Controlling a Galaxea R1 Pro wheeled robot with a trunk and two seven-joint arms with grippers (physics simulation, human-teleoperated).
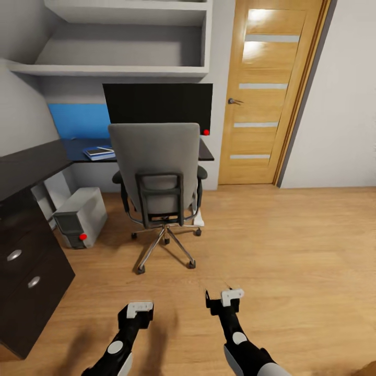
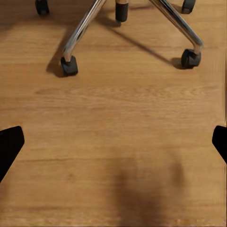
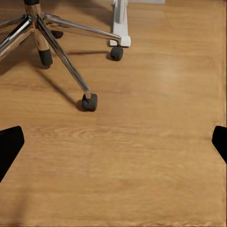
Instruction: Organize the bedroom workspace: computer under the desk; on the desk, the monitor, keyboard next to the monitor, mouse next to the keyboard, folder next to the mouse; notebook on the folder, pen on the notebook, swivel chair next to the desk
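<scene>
The dark drawer unit (image 1: 31, 271) stands at far left. Beside it, the computer tower (image 1: 81, 216) sits on the floor below the tabletop (image 1: 78, 149), as the task requires. A blue-and-white book (image 1: 99, 152), folder or notebook, lies on the tabletop. The swivel chair (image 1: 156, 177) faces the monitor (image 1: 156, 103), blocking access. The left claw (image 1: 137, 312) and right claw (image 1: 225, 302) hang low, both spread wide and empty, clear of the chair's castors (image 2: 69, 66) for approach.
</scene>
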